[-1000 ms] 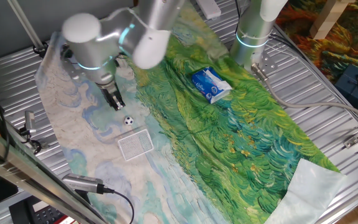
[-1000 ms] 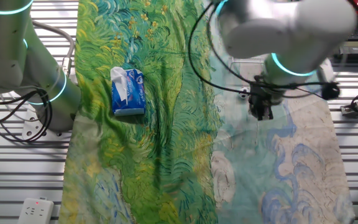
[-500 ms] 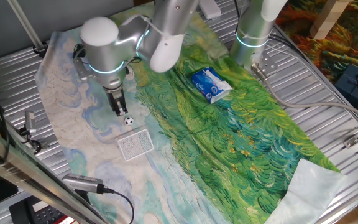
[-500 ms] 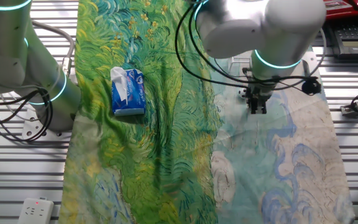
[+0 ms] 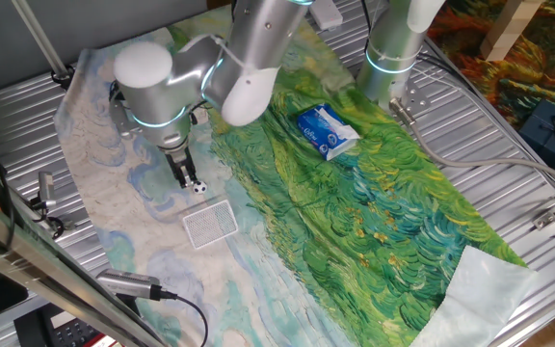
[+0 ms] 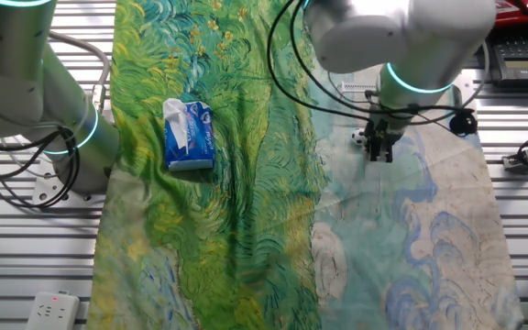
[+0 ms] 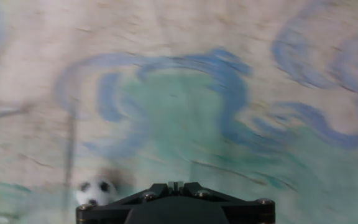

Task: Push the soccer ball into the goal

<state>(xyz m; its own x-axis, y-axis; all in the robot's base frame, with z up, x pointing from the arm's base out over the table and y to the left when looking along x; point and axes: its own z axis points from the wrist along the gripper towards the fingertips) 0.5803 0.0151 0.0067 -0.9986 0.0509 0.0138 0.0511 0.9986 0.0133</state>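
The soccer ball point(image 5: 199, 188), tiny and white with black patches, lies on the pale blue part of the painted cloth. It also shows in the hand view point(image 7: 94, 193), low at the left. My gripper point(image 5: 190, 181) points down with its fingers together, and its tips are right beside the ball on its left side. The gripper also shows in the other fixed view point(image 6: 379, 153) and in the hand view point(image 7: 176, 185). The goal point(image 5: 209, 224), a small flat white mesh frame, lies just in front of the ball. In the other fixed view the ball and goal also show.
A blue-and-white tissue packet point(image 5: 326, 131) lies on the green part of the cloth, also seen in the other fixed view point(image 6: 189, 136). A second arm's base point(image 5: 391, 58) stands at the back. A cable and a metal cylinder point(image 5: 128, 283) lie at the near left edge.
My gripper has moved from the left of the ball to right beside it. The ball and the goal have not visibly moved.
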